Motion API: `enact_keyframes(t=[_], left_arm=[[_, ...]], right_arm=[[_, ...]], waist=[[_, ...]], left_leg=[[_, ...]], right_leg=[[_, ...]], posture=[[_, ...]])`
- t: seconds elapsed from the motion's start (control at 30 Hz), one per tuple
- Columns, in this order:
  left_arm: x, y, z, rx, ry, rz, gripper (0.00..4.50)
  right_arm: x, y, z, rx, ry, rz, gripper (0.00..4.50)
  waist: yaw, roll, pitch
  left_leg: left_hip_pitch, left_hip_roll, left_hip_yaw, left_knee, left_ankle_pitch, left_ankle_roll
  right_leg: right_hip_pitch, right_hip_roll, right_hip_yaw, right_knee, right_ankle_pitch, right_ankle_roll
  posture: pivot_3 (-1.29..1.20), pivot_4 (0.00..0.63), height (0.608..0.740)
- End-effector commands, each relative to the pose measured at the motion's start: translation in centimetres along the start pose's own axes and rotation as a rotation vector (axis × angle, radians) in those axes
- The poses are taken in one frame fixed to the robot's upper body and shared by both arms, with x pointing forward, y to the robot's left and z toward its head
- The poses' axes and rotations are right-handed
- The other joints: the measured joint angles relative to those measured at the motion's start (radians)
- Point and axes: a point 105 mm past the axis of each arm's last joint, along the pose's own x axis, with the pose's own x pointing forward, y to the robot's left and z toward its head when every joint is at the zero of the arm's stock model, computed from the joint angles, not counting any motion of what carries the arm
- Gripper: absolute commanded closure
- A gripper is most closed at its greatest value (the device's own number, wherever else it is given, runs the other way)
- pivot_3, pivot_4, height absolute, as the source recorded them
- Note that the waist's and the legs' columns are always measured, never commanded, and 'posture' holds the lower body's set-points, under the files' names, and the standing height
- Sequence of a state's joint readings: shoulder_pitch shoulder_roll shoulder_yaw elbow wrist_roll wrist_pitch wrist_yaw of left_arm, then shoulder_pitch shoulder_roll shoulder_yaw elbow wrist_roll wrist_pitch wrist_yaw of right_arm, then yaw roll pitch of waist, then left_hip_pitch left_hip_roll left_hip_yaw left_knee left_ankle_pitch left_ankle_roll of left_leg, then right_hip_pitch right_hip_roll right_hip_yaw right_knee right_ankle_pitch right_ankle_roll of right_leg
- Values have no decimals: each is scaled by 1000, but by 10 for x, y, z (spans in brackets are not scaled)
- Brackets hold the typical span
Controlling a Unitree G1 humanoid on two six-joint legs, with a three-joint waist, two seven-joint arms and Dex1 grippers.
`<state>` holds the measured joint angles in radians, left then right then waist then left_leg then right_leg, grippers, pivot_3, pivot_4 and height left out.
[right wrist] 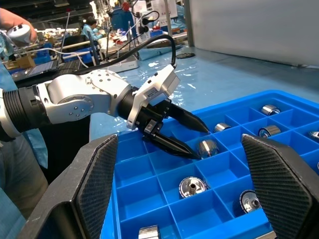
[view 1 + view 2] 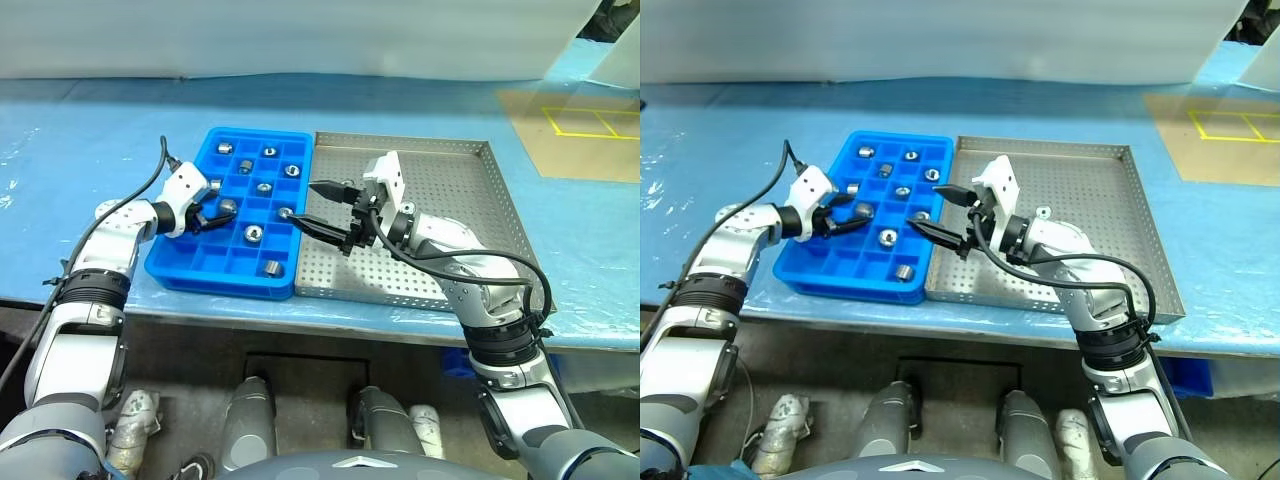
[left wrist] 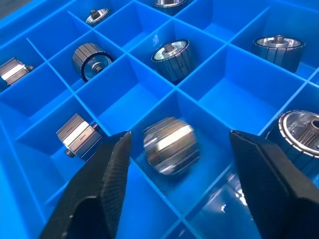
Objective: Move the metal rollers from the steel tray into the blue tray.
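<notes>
Blue sheeting covers the desk point(image 2: 80, 140), where the blue tray point(image 2: 175, 270) abuts the steel tray point(image 2: 470, 200). Left gripper point(image 3: 177, 149), released, straddles one of the metal rollers point(image 3: 171, 145) lying in its compartment. Beyond, right gripper point(image 2: 305, 205) hovers spread and empty over both trays' shared edge.

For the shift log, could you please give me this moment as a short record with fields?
blue tray: several metal rollers lie in separate compartments
steel tray: two small roller-like pieces lie on its perforated floor
left gripper: fingers open either side of a roller lying in a compartment, not touching it
right gripper: fingers open, nothing between them, over the seam between the trays
</notes>
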<state>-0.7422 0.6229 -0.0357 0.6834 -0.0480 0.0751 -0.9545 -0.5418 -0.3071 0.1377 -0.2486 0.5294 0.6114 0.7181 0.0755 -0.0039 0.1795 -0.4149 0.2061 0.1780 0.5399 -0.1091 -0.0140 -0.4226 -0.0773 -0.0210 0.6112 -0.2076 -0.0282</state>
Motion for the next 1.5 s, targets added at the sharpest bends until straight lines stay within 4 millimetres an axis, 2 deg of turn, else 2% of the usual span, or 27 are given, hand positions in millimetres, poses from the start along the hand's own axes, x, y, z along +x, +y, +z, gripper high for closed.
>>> enact_keyframes(t=[0.03, 0.13, 0.27, 0.37, 0.43, 0.57, 0.7, 0.77, 0.87, 1.0, 1.23, 1.5], left_arm=[[-1, 7, 19, 7, -50, 6, 1400], [1, 10, 42, 18, -118, -7, 1400], [18, 17, 113, 60, -285, -4, 1400], [34, 9, 138, 71, -337, -38, 1400], [51, -8, 145, 96, -336, -106, 1400], [84, -44, 136, 119, -249, -242, 1400], [106, -60, 123, 152, -146, -225, 1400], [115, -66, 117, 202, -94, -199, 1400], [126, -75, 127, 220, -97, -162, 1400], [135, -80, 136, 232, -105, -100, 1400], [149, -92, 130, 253, -66, -21, 1400], [158, -97, 117, 433, 27, 81, 1400]], right_arm=[[-2, 5, 14, -43, -45, 13, 414], [-2, 5, 14, -44, -46, 10, 414], [-3, 4, 16, -52, -52, 3, 414], [-4, 0, 19, -59, -60, -14, 414], [-6, -3, 21, -66, -59, -28, 414], [-14, -8, 20, -79, -36, -44, 414], [-22, -17, 16, -75, -11, -82, 414], [-32, -28, 8, -74, 26, -128, 414], [-57, -41, -10, -89, 136, -191, 414], [-79, -49, -25, -97, 212, -245, 414], [-86, -39, -26, -91, 216, -270, 414], [-88, -26, -35, -65, 222, -304, 414]], waist=[[0, 0, 0], [3, 0, 0], [21, -1, 0], [20, -1, 0], [19, 0, 0], [16, -1, 0], [15, -1, 0], [15, -1, 0], [19, -1, 0], [10, -1, 0], [-35, -1, 0], [-63, -1, 0]], left_leg=[[0, 0, 0, 0, 0, 0], [0, 0, 0, 0, 0, 0], [-2, 0, 0, 2, 0, 0], [-2, 0, 0, 3, -1, 1], [-2, -1, 0, 4, -1, 1], [-3, -2, 0, 4, -1, 1], [-4, -1, 0, 4, -1, 2], [-4, -1, 0, 5, -2, 4], [-4, -1, 0, 6, -3, 6], [-4, -2, 0, 9, -6, 10], [-4, -3, 0, 13, -8, 13], [-5, -3, 0, 14, -8, 14]], right_leg=[[0, 0, 0, 0, 0, 0], [0, 0, 0, 0, 0, 0], [0, 0, -1, 0, 0, 0], [1, -2, -1, 0, 0, 0], [1, -3, -1, 0, 0, 0], [2, -3, -1, -2, 1, 0], [1, -1, -2, -2, 1, 0], [1, -1, -2, -2, 1, 0], [2, -2, -2, -3, 1, 0], [5, -7, -1, -4, 1, 1], [5, -8, -1, -4, 2, 2], [5, -8, -1, -5, 2, 3]], posture=[[-109, 150, 740], [-115, 150, 740], [-131, 150, 740], [-141, 150, 740], [-150, 150, 740], [-172, 150, 740], [-212, 150, 740], [-240, 150, 740], [-290, 150, 740], [-343, 150, 740], [-416, 150, 740], [-469, 150, 740]])
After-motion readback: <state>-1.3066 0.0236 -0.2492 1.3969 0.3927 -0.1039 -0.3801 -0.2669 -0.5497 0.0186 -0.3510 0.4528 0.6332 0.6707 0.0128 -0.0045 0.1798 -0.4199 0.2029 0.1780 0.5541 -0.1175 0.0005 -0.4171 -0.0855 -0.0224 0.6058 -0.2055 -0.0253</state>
